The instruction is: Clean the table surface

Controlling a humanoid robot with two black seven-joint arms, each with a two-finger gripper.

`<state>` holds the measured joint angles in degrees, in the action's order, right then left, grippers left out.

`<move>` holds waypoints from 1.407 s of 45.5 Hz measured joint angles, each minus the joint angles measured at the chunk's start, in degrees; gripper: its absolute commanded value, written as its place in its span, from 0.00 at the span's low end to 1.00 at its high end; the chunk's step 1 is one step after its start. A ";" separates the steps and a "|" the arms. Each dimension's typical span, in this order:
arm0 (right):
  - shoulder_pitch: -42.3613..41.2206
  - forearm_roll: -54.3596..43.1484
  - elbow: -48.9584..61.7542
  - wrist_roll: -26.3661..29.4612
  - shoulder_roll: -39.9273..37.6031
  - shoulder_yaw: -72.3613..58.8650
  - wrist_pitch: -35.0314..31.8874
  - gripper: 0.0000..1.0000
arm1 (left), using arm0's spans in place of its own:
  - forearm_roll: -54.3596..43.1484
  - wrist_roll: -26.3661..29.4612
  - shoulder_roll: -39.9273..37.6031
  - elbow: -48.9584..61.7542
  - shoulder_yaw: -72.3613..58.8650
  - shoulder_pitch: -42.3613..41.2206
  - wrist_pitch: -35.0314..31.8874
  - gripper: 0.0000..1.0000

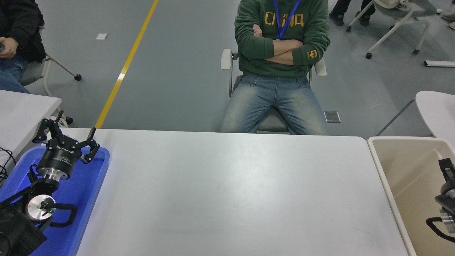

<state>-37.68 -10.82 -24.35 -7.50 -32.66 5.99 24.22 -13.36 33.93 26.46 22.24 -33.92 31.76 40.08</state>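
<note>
Hovering over the beige bin (pixel 394 167) at the counter's (pixel 227 192) right end, your right hand (pixel 446 167) hides its grip, so I cannot tell; left hand (pixel 67 137) sits open over the blue tray (pixel 96 177); swinging back carelessly could clip the bin's rim.

Table surface (pixel 227 192): fills the centre of the view, from the near edge to mid-height.
Tray (pixel 93 185): on the table surface at 9 o'clock, along its left edge.
Left gripper (pixel 65 137): above the tray's far end, arm coming in from 8 o'clock.
Bin (pixel 398 156): at 3 o'clock, just beside the table surface's right edge.
Right arm (pixel 444 199): over the bin, at the right edge of the view.
Seated person (pixel 280 53): at 12 o'clock, behind the table surface's far edge.
Second person (pixel 17 35): at 10 o'clock, far left corner.
Small table (pixel 21 110): at 9 o'clock, behind the tray.
Rounded tabletop (pixel 437 110): at 2 o'clock, behind the bin.
</note>
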 measured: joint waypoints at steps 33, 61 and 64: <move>7.68 0.02 -27.82 -6.85 6.34 39.31 -4.13 1.00 | -0.01 0.00 -0.01 -0.01 0.00 -0.03 0.00 1.00; 9.76 0.01 -24.15 -15.46 22.77 45.55 -6.36 1.00 | 0.00 0.00 -0.01 0.00 0.00 -0.03 0.00 1.00; 9.76 -0.07 -23.27 -15.95 23.81 45.46 -6.50 1.00 | 0.00 0.00 -0.01 0.00 0.00 -0.03 0.00 1.00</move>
<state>-27.93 -10.89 -47.62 -23.45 -8.85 51.45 17.72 -13.36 33.93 26.45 22.24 -33.92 31.73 40.08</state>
